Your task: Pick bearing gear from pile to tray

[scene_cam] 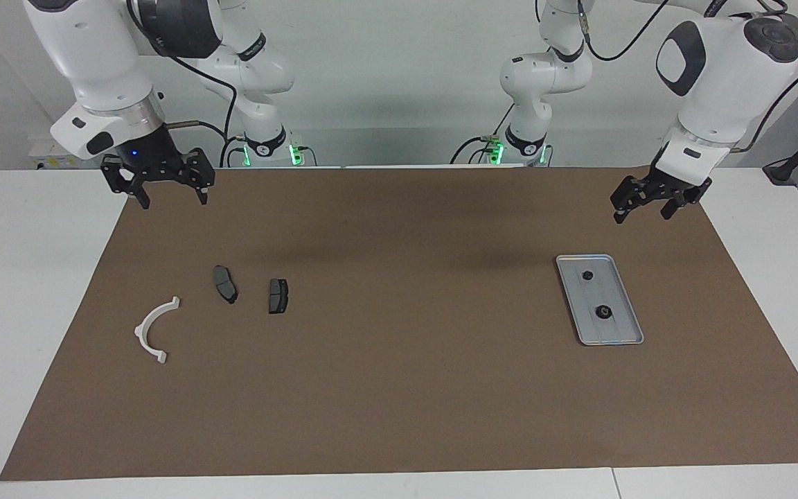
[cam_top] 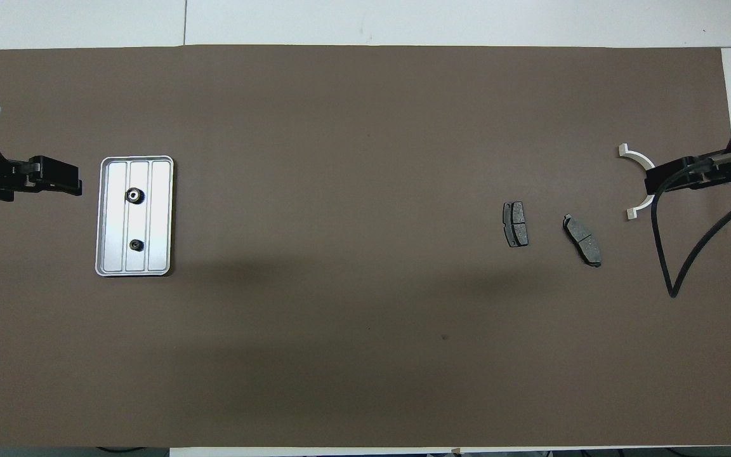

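- The left gripper [scene_cam: 639,206] hangs in the air over the brown mat [scene_cam: 399,388] at the left arm's end, its fingers apart and empty.
- The right gripper [scene_cam: 172,193] hangs over the mat's corner at the other end, fingers spread just as wide, nothing in them; I'd say both arms are waiting.
- The tray [scene_cam: 620,337] lies flat at the left arm's end: silvery metal, rounded corners, a low raised rim and ribs running lengthwise.
- Two small black round gears sit in the tray, the smaller gear [scene_cam: 587,275] nearer the robots, the bigger toothed gear [scene_cam: 603,312] farther from them.
- Toward the right arm's end lie two dark grey brake pads, one pad [scene_cam: 225,284] beside the other pad [scene_cam: 278,296], matte and flat.
- Farthest from the robots there is a white curved bracket [scene_cam: 152,330], a smooth plastic-looking arc.
- No round gear is left among those loose parts, so the job looks finished, or very nearly.
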Available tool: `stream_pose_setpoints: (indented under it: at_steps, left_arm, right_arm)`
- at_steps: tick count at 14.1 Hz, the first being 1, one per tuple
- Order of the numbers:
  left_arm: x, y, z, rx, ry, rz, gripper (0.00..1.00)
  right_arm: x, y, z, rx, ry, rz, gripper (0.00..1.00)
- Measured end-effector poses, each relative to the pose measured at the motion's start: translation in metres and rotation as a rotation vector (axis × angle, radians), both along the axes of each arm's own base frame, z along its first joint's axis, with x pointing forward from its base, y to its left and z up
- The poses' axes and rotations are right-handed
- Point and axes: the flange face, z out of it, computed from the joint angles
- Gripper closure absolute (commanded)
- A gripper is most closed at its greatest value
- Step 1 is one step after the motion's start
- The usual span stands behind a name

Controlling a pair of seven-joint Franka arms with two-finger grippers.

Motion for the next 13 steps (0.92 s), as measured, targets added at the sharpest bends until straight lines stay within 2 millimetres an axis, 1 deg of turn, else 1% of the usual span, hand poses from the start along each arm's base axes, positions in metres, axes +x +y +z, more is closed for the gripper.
stream_pose_setpoints:
  at_steps: [3,7,13]
  left_arm:
    - [-0.001,0.004,0.0,0.001,0.014,0.007,0.0]
    - [-0.001,0.003,0.017,0.0,-0.004,0.006,0.0]
    - [-0.002,0.002,0.017,0.0,0.003,0.004,0.0]
  right_arm:
    - [0.0,0.004,0.0,0.036,0.001,-0.002,0.0]
    - [0.0,0.004,0.0,0.041,0.001,-0.002,0.0]
    - [0.0,0.004,0.0,0.041,0.001,-0.003,0.0]
